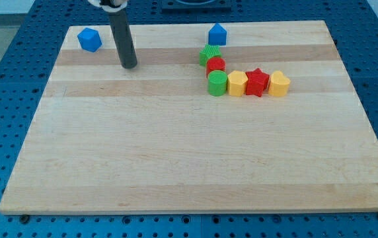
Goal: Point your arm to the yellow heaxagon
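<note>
Resting my tip (129, 65) top-left, yellow hexagon (236, 84) well apart

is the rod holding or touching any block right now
Nothing is held. My tip stands clear on the board, right of the blue block, well left of the yellow hexagon.

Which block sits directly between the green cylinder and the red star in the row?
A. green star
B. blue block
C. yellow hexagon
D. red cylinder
C: the yellow hexagon touches the green cylinder on the view's left and the red star on the view's right.
</note>
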Robot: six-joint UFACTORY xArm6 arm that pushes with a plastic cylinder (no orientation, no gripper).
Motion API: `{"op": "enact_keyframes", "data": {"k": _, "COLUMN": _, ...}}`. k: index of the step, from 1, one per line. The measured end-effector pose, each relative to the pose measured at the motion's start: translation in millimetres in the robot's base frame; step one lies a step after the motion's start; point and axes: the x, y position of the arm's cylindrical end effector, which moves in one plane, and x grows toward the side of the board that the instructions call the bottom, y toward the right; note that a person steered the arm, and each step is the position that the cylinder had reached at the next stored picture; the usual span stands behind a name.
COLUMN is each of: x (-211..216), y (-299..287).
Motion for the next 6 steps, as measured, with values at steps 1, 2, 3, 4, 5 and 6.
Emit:
{"op": "enact_keyframes", "data": {"k": 1, "x": 39, "y": 8}}
{"op": "enact_keyframes", "data": {"k": 2, "x": 81, "y": 34}}
{"op": "enact_keyframes", "data": {"k": 3, "x": 112, "y": 69}}
{"op": "enact_keyframes", "data": {"k": 4, "x": 117, "y": 105}}
{"op": "enact_keyframes", "data": {"k": 5, "x": 117, "y": 146}}
{"op": "enact_keyframes", "data": {"k": 6, "x": 117, "y": 184}}
